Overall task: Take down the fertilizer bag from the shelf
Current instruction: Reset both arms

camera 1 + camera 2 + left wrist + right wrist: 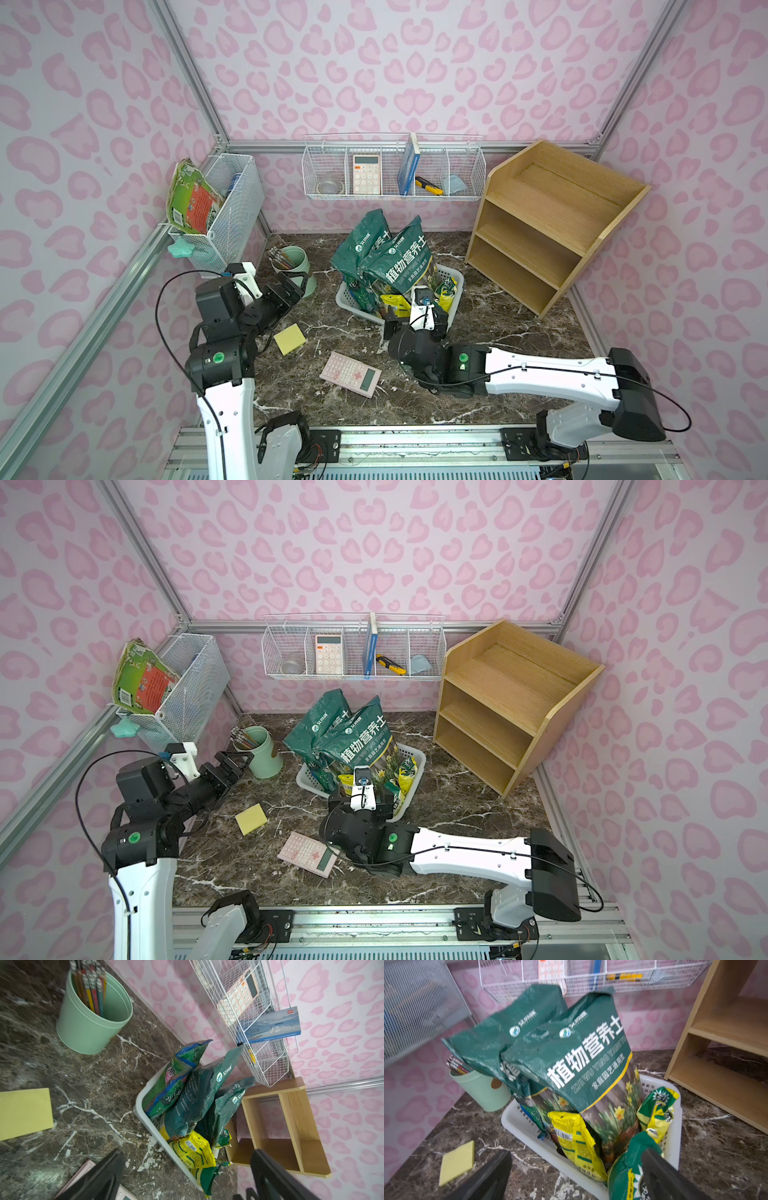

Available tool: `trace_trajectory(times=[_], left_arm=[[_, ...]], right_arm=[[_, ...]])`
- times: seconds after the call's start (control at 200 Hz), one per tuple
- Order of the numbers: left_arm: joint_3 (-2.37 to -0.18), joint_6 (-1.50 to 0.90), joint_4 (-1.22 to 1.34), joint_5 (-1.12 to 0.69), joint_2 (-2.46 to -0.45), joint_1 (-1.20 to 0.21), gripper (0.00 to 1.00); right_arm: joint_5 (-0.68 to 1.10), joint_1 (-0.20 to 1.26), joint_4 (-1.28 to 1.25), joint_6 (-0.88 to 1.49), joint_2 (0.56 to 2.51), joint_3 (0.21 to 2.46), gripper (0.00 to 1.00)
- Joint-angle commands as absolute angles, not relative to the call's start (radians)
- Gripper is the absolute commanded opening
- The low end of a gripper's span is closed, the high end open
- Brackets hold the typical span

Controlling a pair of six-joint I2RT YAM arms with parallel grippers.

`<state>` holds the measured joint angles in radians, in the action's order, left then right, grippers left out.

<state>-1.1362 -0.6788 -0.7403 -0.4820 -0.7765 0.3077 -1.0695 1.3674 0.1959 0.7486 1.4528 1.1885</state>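
- Pink leopard-print walls box in a dark marble tabletop. At far left a wire bin hangs on the side wall, with a booklet propped on edge against its mesh.
- Beside the mint cup of pencils, the left gripper hovers high, fingers spread apart and holding nothing. It looks parked clear, so the other arm has the middle to itself.
- Nearer the robot, a yellow sticky pad and, further right, a pink calculator lie flat on the stone, neither touched.
- In the centre, a white basket keeps two large green bags upright. They lean on each other and on its walls, with smaller yellow packs wedged in front. A wire wall rack hangs on the back wall above.
- Over the basket's near corner hangs the right gripper, jaws spread wide and clamped on nothing. The small green-and-yellow fertilizer bag sits in that corner just by one finger; whether they touch is too close to call.
- At right the light-wood shelf stands bare on all three tiers, angled toward the basket. That suggests the bag is already down and the job all but done.
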Motion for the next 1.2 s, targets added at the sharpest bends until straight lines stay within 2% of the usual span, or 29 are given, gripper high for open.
trace_trajectory(times=[0.0, 0.1, 0.15, 0.26, 0.375, 0.435, 0.54, 0.695, 0.835, 0.93, 1.195], left_arm=[[-1.11, -0.691, -0.683, -0.274, -0.732, 0.296, 0.99], [-1.072, -0.62, -0.596, -0.392, -0.772, 0.291, 0.99], [-1.018, -0.559, -0.501, -0.511, -0.801, 0.285, 0.99], [-0.933, -0.613, -0.42, -0.518, -0.859, 0.283, 1.0], [-0.874, -0.592, -0.355, -0.449, -0.882, 0.283, 0.99], [-0.829, -0.559, -0.291, -0.404, -0.86, 0.282, 0.99], [-0.666, -0.491, -0.094, -0.298, -0.777, 0.3, 0.99], [-0.473, -0.569, 0.131, -0.261, -0.731, 0.431, 1.0], [-0.439, -0.571, 0.191, -0.267, -0.812, 0.463, 0.99], [-0.436, -0.554, 0.207, -0.256, -0.875, 0.466, 1.0], [-0.404, -0.493, 0.235, -0.129, -0.914, 0.467, 1.0]], right_arm=[[-1.262, 1.369, 0.212, 0.683, 1.378, 1.206, 0.99], [-1.493, 1.357, 0.346, 0.886, 1.286, 1.156, 0.99], [-1.673, 1.351, 0.396, 1.141, 1.238, 1.034, 1.0], [-1.675, 1.208, 0.891, 1.818, 1.173, 0.932, 0.98], [-1.678, 1.02, 1.039, 1.777, 1.229, 0.916, 0.98], [-1.681, 0.941, 1.294, 1.969, 1.327, 0.96, 0.98], [-1.68, 0.93, 1.304, 1.803, 1.488, 1.047, 0.98], [-1.68, 0.94, 1.306, 1.696, 1.658, 1.13, 0.98], [-1.68, 0.942, 1.301, 1.738, 1.548, 1.073, 0.98], [-1.677, 0.993, 1.31, 1.667, 1.446, 1.102, 0.98], [-1.597, 1.376, 1.31, 1.329, 1.249, 1.352, 0.98]])
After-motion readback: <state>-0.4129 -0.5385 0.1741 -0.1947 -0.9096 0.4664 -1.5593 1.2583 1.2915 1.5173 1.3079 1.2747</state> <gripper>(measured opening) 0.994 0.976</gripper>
